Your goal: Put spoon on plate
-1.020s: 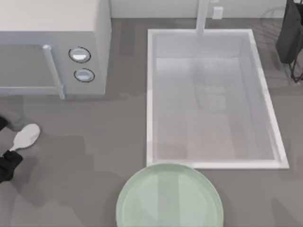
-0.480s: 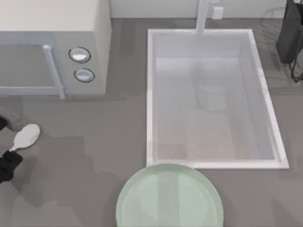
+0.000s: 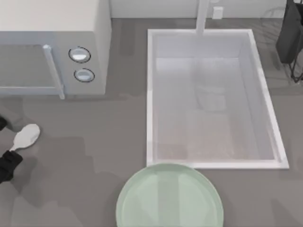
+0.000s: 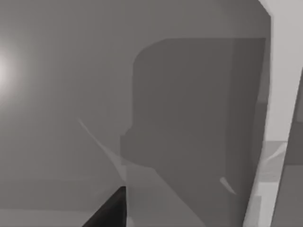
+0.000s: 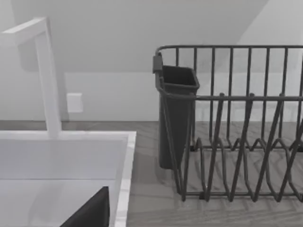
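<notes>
While the spoon (image 3: 26,136) lies on the grey counter (image 3: 94,142) at the far left of the top view, its oval bowl points up and to the right and its thin handle runs down toward my left gripper (image 3: 8,166), a dark shape cut off by the picture's left edge. I cannot tell whether its fingers are spread or pressed together, and it may be touching the handle's end, though that spot is too cramped to judge. The plate (image 3: 169,196) sits at the bottom middle, well apart from the spoon, just below the sink (image 3: 150,94). The microwave (image 3: 102,47) stands above the spoon, its two round knobs (image 3: 79,55) facing down. In the right wrist view, I see the faucet (image 5: 47,75) and a dark dish rack (image 5: 236,123) beside the sink.
</notes>
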